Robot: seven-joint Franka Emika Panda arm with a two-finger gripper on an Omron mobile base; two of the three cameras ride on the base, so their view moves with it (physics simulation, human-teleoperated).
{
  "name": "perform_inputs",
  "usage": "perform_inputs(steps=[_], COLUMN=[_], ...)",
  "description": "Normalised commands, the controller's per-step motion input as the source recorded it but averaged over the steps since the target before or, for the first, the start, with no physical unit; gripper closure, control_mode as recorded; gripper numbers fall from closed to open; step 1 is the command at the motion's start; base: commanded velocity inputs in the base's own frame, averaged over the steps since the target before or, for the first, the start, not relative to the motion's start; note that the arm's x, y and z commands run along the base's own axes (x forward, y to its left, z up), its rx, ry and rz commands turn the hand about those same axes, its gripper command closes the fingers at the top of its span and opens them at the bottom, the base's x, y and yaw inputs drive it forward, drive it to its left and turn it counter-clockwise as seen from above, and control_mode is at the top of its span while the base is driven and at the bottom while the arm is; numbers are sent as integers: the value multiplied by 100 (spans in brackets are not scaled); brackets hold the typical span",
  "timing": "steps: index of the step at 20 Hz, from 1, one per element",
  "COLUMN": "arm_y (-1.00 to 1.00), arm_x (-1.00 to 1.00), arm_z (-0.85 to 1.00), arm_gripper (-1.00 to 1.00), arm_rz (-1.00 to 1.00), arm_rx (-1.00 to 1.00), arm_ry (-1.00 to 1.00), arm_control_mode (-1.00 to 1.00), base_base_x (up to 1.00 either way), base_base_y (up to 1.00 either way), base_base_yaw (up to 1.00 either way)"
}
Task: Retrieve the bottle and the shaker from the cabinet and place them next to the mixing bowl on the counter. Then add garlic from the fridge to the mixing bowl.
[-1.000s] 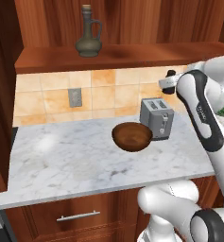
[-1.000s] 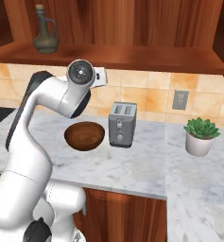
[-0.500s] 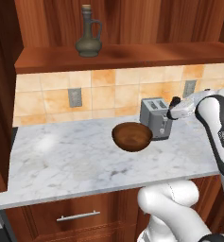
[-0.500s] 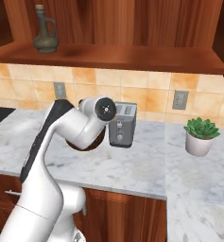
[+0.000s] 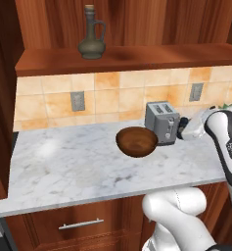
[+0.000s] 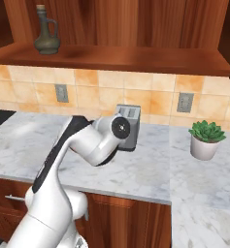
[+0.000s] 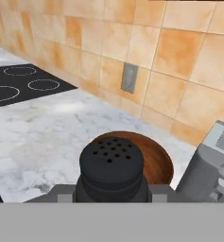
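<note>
Black and perforated on top, the shaker (image 7: pixel 111 172) sits at bottom centre of the hand view, clamped between the gripper's (image 7: pixel 111 193) closed-in jaws. Just behind it lies the wooden mixing bowl (image 7: pixel 153 158), with the toaster (image 7: pixel 212 170) at lower right.

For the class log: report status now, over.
Gripper shut on shaker, low beside toaster. Mixing bowl just ahead. Bottle on cabinet shelf. Toaster crowds the set-down spot.
</note>
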Motion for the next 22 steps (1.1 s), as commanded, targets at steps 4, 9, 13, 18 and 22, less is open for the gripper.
perform_inputs(steps=[4,9,13,18,22], arm_y=[-31,-23,-5,0,0], arm_x=[6,15,23,26,21], arm_z=[-52,-62,-55,-40,-31], arm_gripper=[100,100,100,100,100], arm_rz=[3,15,20,17,15], arm_rx=[-12,-1,-2,0,0], arm_ry=[-2,0,0,0,0], arm_control_mode=[-100,-100,-100,-100,-100], base_base_x=[0,0,0,0,0], base_base_y=[0,0,0,0,0], base_base_yaw=[0,0,0,0,0])
